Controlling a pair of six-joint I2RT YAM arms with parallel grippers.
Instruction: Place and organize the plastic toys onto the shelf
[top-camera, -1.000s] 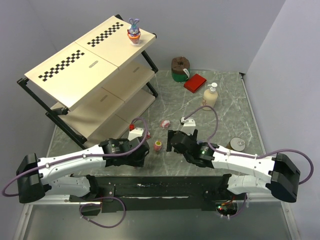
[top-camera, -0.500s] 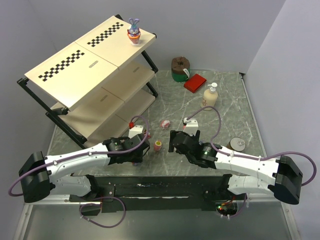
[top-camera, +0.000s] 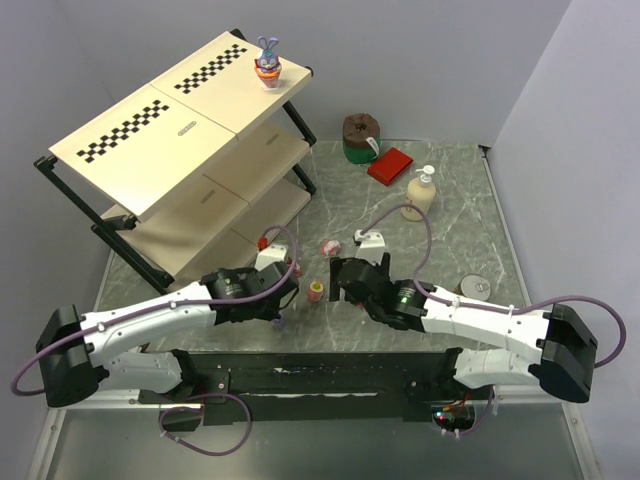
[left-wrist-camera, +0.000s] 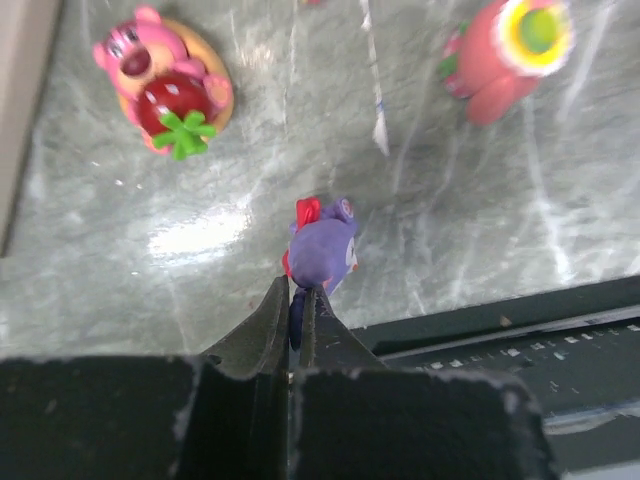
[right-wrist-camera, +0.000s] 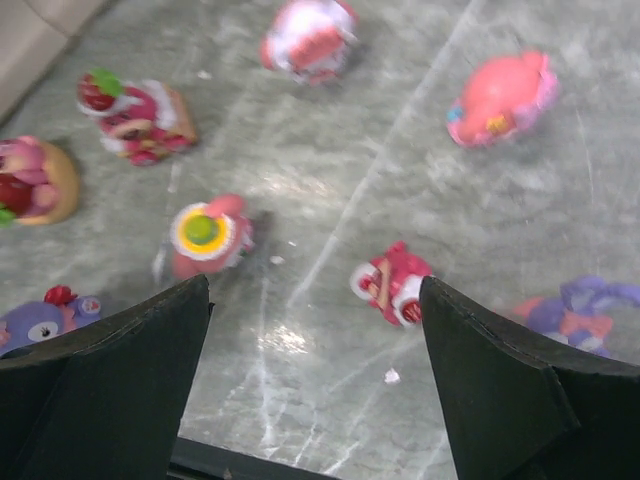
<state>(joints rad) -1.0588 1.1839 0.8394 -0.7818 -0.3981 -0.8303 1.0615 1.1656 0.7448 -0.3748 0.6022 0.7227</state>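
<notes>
Within left tool (left-wrist-camera: 297, 292), purple bunny (left-wrist-camera: 326, 255) (tight)

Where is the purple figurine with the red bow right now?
Left wrist view: the purple figurine is on the marble table near its front edge, pinched in the shut left gripper, down-right of the strawberry bear toy.

The left arm (top-camera: 150, 320) reaches in low from the left, and the left gripper (left-wrist-camera: 297, 302) has its jaws pinched tight on a purple toy (left-wrist-camera: 325, 252). The right arm (top-camera: 480, 320) stretches in from the right, and the right gripper (right-wrist-camera: 312, 290) has its jaws spread wide with nothing between them.
</notes>
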